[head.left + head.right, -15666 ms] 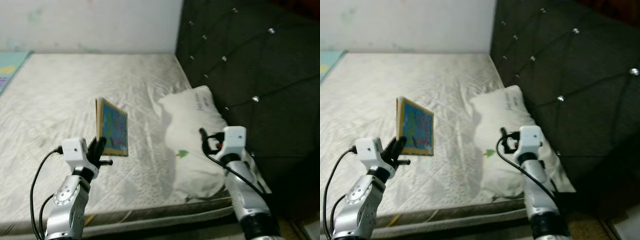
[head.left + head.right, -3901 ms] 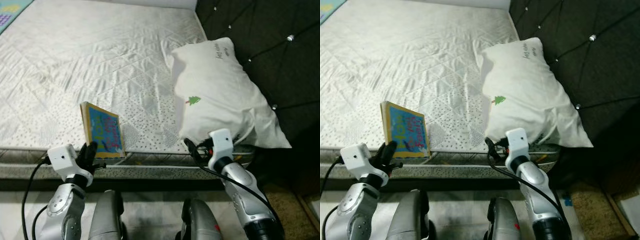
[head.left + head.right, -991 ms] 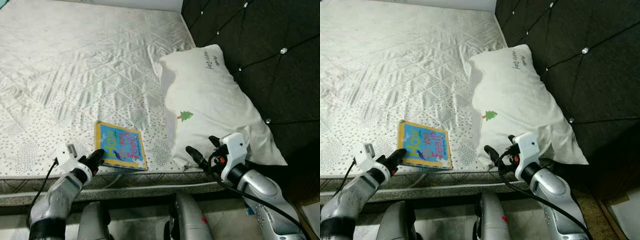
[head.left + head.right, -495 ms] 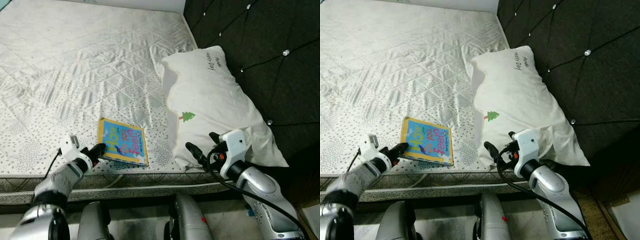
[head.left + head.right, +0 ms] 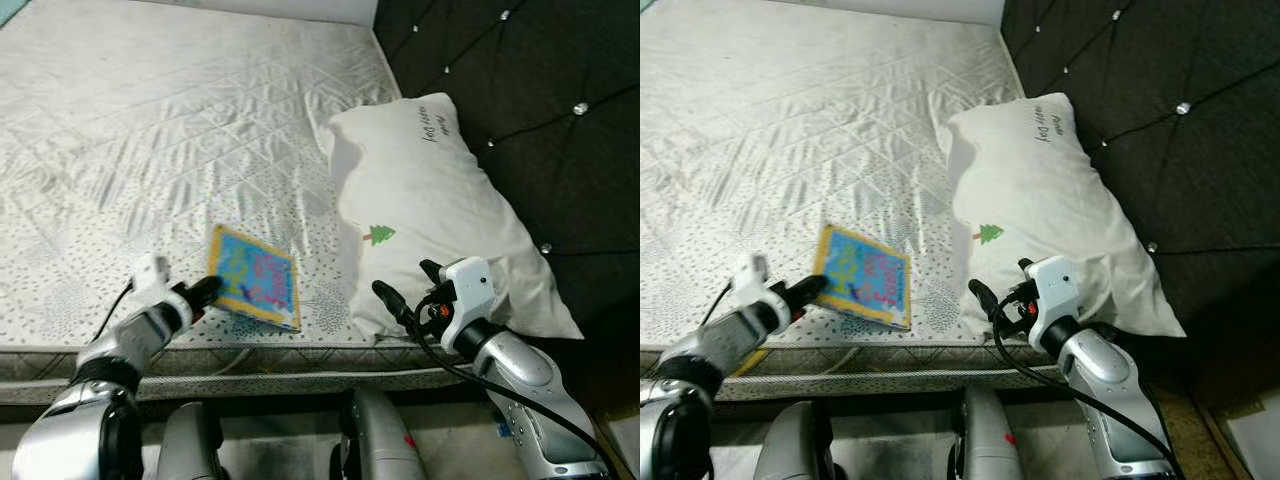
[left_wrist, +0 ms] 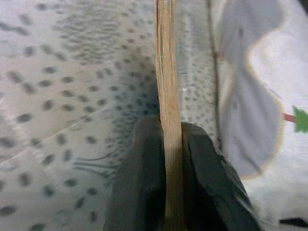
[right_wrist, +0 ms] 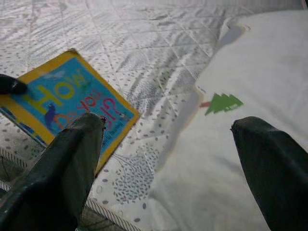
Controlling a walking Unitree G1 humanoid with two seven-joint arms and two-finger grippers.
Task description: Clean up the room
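1. The book [image 5: 254,276] is held tilted just above the bed, near its front edge, just beside the pillow [image 5: 430,220], its cover facing up and its left edge raised a little.
2. The left hand [image 5: 203,290] pinches the book's left edge; in the left wrist view both fingers [image 6: 142,183] press flat against the page block [image 6: 167,96].
3. The right hand [image 5: 407,294] hovers spread over the mattress edge by the pillow, holding nothing.
4. The step in hand looks like setting the book down flat, or carrying it off; which one, I cannot tell.
5. To do it well: keep the pinch square on the edge, since a thin board book can pivot between two narrow fingers.
6. If releasing, lower until the cover rests fully on the mattress, then spread the fingers and draw back low, away from the edge.
7. Keep clear of the cable [image 5: 235,357] hanging below the mattress edge.
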